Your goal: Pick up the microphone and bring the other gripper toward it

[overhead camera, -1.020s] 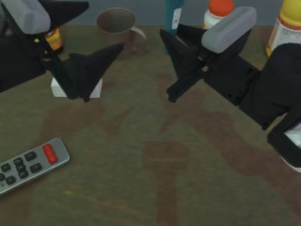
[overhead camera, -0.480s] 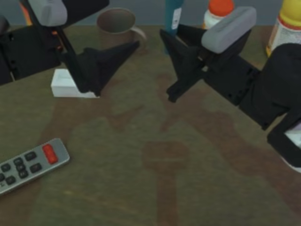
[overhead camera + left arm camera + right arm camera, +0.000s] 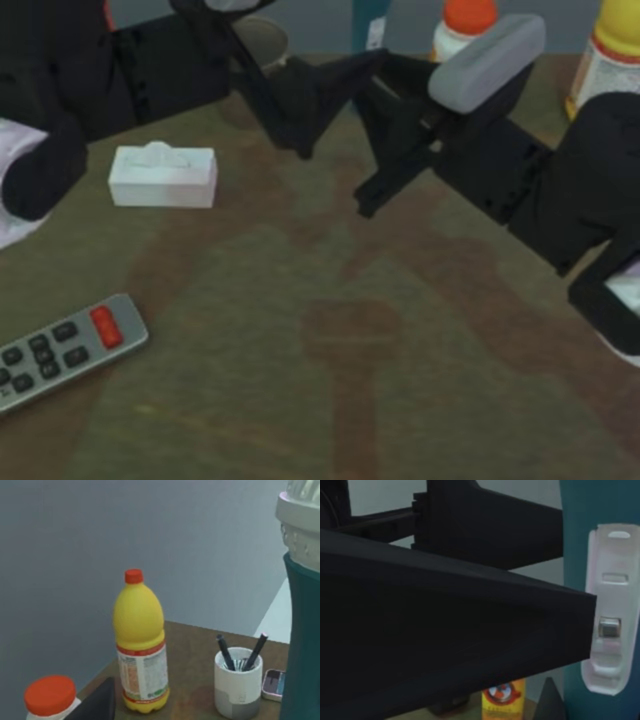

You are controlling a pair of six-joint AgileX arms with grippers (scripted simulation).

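Observation:
The microphone (image 3: 364, 20) is held upright above the table, a teal handle with a white button strip (image 3: 612, 630). My right gripper (image 3: 375, 72), the one with the light-grey block, is shut on its lower part. In the left wrist view its teal handle (image 3: 305, 650) and white head (image 3: 301, 515) fill one edge, very near. My left gripper (image 3: 345, 85), black with pointed fingers, reaches in from the left with its tip right beside the handle. Its fingers (image 3: 470, 630) cross the right wrist view with a gap between them, so it is open and holds nothing.
A white box (image 3: 163, 177) lies at the left and a grey remote (image 3: 65, 350) at the front left. Along the back stand a metal cup (image 3: 265, 40), half hidden, an orange-capped bottle (image 3: 468, 22) and a yellow bottle (image 3: 140, 650). A pen cup (image 3: 239, 682) stands beyond.
My left arm has swung right and toward the back, carrying its gripper from over the white box up to the microphone. The box now shows whole. The right arm and microphone have not moved.

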